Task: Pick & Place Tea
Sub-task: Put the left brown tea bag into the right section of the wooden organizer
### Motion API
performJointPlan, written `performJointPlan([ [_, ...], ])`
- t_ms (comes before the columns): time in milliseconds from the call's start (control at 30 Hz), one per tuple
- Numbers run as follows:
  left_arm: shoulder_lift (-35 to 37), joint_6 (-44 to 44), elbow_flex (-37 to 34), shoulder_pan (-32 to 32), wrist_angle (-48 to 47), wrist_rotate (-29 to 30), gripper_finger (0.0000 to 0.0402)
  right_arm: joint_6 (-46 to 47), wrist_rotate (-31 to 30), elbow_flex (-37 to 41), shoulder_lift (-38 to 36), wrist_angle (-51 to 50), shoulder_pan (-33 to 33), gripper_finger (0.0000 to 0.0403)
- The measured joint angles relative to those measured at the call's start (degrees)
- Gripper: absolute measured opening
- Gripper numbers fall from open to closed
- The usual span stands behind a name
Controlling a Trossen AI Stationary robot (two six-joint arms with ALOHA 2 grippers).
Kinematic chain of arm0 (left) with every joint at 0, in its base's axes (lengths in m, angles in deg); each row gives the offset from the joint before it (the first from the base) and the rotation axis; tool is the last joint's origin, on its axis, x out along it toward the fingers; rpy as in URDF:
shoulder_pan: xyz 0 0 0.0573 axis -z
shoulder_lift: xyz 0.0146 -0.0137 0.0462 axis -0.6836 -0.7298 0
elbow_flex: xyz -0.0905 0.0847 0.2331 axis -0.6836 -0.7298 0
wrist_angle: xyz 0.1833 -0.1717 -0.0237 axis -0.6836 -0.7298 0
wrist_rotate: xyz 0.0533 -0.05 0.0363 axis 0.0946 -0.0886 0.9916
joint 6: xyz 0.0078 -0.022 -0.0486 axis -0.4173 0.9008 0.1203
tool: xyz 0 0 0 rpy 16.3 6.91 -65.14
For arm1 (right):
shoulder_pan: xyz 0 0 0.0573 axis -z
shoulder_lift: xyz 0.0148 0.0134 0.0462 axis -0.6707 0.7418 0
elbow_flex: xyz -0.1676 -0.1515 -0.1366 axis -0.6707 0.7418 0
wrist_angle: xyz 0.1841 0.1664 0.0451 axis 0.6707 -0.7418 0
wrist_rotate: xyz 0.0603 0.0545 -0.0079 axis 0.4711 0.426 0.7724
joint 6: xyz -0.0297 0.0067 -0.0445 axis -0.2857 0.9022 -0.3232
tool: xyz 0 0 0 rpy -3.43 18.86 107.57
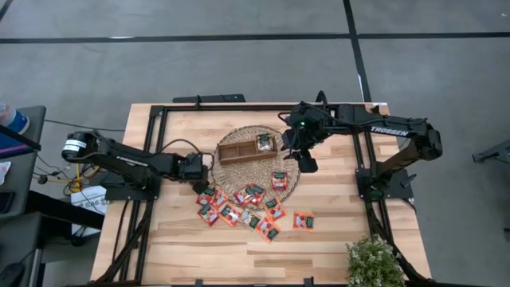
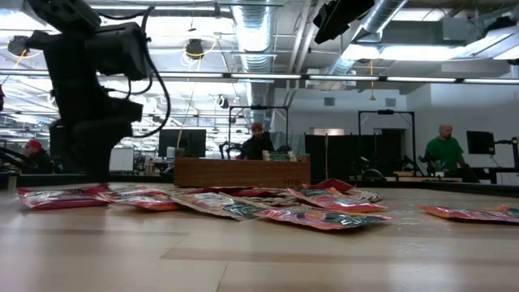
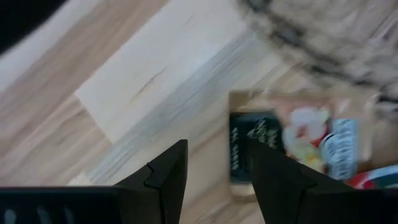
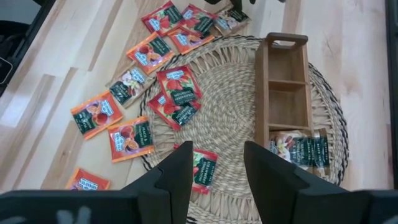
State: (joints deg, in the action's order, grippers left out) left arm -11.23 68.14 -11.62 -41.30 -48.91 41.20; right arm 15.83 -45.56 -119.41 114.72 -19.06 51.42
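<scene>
One tea sachet (image 3: 298, 146) just ahead of open left tool (image 3: 214, 180).

The wooden tray (image 1: 247, 149) sits on the round woven mat (image 1: 291, 182) near the table's (image 1: 183, 247) middle, with tea sachets (image 1: 264, 142) in its right-hand compartment. The other sachets (image 1: 239, 209) lie scattered in front of the tray, some on the mat's edge, some on bare table. A potted plant (image 1: 373, 261) stands at the front right corner.
</scene>
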Motion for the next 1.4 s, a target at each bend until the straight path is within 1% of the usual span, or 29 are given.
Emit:
performJointPlan([
  [200,1.6,-2.1,2.6,0.0,-0.6,0.8,0.0158,0.4,0.0,0.0,0.0,0.0,0.0,0.0137],
  [533,1.6,-0.4,2.6,0.2,-0.8,-1.3,0.0158,0.4,0.2,0.0,0.0,-0.3,0.0,0.0136],
  [767,1.6,-0.3,2.5,0.2,-0.6,-1.3,0.0158,0.5,0.3,0.0,0.0,-0.3,0.0,0.0138],
  [933,1.6,0.6,-1.0,0.2,4.2,-3.2,0.0158,0.5,0.3,0.0,0.0,-0.3,0.0,0.0137],
  [1167,1.7,4.3,-5.4,0.2,7.3,-3.3,0.0158,0.5,0.3,0.0,0.0,-0.2,0.0,0.0137],
  [1267,1.8,4.2,-6.1,0.2,8.6,-3.7,0.0158,0.5,0.3,0.0,0.0,-0.1,0.0,0.0135],
  [1400,1.7,4.2,-6.2,0.2,9.2,-2.8,0.0158,0.5,0.3,0.0,0.0,0.5,0.0,0.0135],
])
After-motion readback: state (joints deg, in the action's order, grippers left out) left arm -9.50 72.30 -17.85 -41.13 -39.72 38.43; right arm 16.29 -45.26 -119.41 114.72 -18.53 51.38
